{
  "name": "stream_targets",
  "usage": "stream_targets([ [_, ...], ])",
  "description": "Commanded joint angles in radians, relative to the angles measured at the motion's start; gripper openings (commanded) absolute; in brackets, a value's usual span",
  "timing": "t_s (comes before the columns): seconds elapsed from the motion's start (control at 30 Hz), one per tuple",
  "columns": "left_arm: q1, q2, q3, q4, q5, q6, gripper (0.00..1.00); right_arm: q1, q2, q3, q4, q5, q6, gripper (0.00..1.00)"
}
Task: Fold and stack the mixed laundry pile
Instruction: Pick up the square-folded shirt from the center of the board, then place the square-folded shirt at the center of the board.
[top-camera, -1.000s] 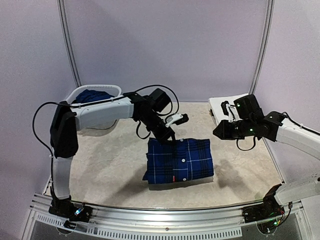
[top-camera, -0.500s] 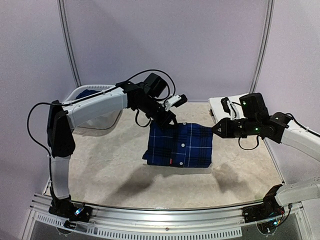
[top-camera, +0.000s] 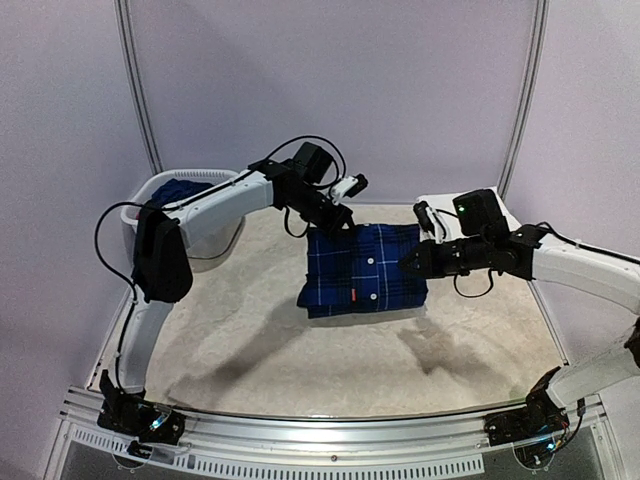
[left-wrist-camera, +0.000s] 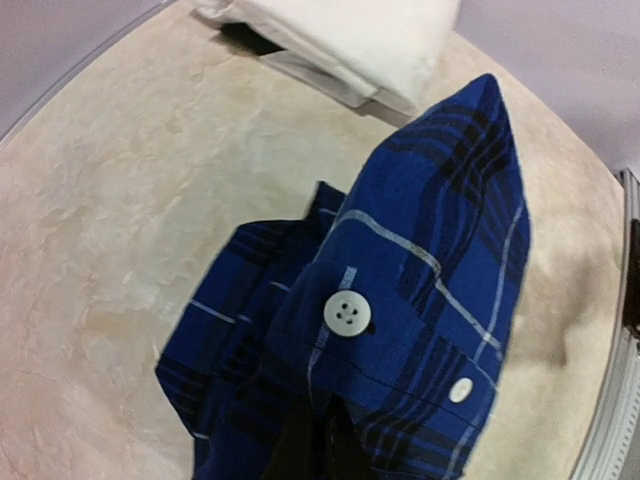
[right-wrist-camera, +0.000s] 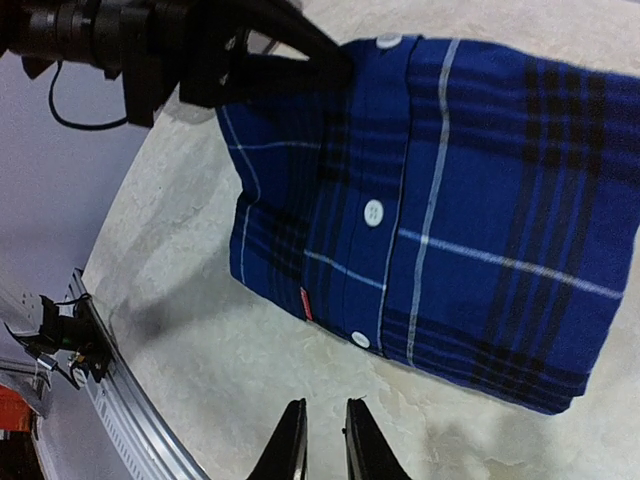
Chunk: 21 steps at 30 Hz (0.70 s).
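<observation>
Plaid shirt (top-camera: 365, 270) — folded, hanging above table (top-camera: 250, 340) centre, far edge clamped in left gripper (top-camera: 338, 224). Right gripper (top-camera: 406, 266) just beside right edge, fingers narrowly apart, empty. Risk from single-point hold — could sag open or slip out short of white folded stack (top-camera: 440, 208) at far-right corner.

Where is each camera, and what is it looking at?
Top camera: high behind the robot, looking down at the table; both arms show, the left arm holding the blue shirt.
Left wrist camera: on the left arm, looking down the hanging shirt; its own jaws, shut on it, show below.
Right wrist camera: on the right arm, facing the shirt's front; its own jaws show below.
Shared: all three see the shirt.
</observation>
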Motion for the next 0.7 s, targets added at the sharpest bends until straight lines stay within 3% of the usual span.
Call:
stream_targets([
  [0.0, 0.066, 0.094, 0.067, 0.046, 0.028, -0.023, 0.0, 0.003, 0.113, 0.047, 0.072, -0.045, -0.017, 0.13],
  [0.3, 0.155, 0.287, 0.233, 0.055, 0.117, -0.055, 0.0, 0.006, 0.34, 0.178, 0.106, -0.082, -0.023, 0.11],
  [0.53, 0.148, 0.315, 0.215, 0.123, 0.229, -0.046, 0.0, 0.025, 0.479, 0.282, 0.101, -0.1, -0.013, 0.11],
  [0.67, 0.124, 0.324, 0.225, 0.136, 0.211, -0.012, 0.0, 0.027, 0.524, 0.316, 0.106, -0.092, -0.004, 0.1],
])
